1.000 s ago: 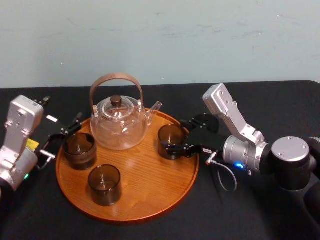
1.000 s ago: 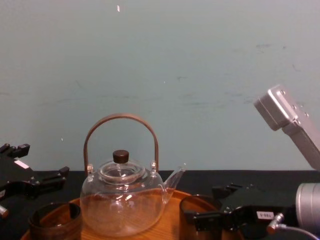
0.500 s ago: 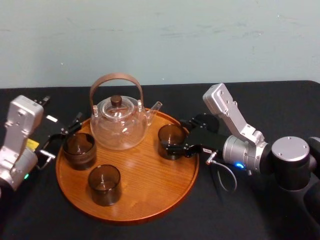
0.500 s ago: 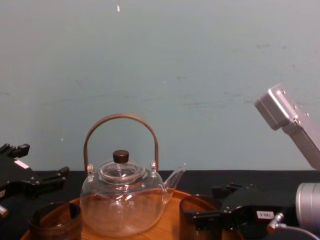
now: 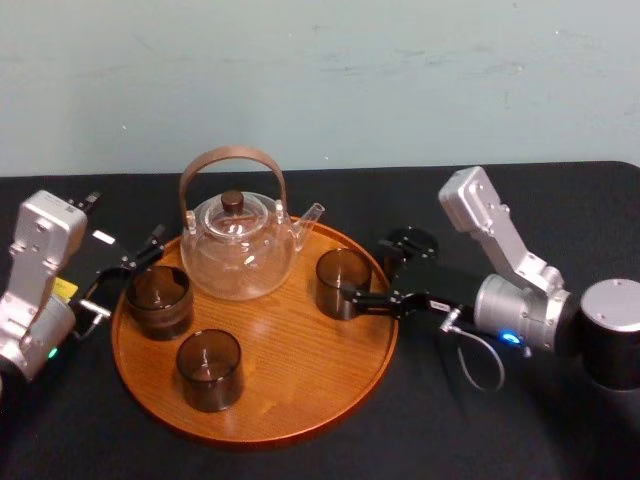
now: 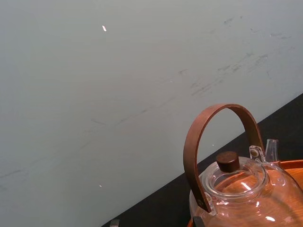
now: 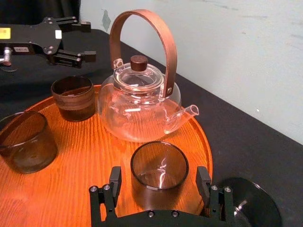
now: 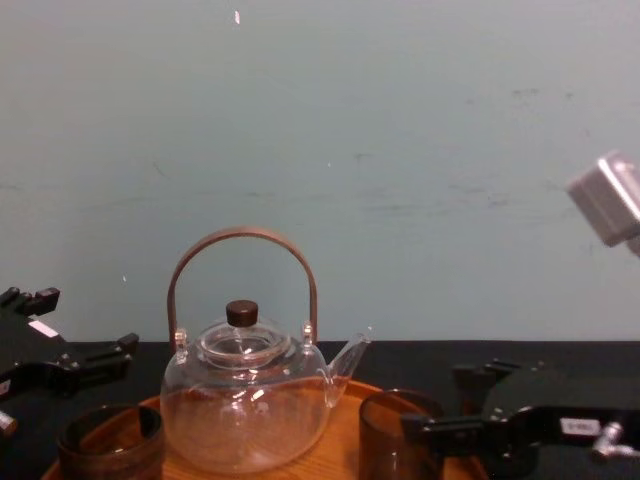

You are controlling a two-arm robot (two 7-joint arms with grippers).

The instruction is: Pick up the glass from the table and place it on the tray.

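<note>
Brown glass (image 7: 159,163) stands on tray (image 7: 80,156) between spread fingertips of right hand (image 7: 159,174).

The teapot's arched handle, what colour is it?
Reddish brown. The handle shows best in the right wrist view.

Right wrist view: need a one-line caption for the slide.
Open right gripper flanks the glass standing on the wooden tray, just in front of the teapot spout.
</note>
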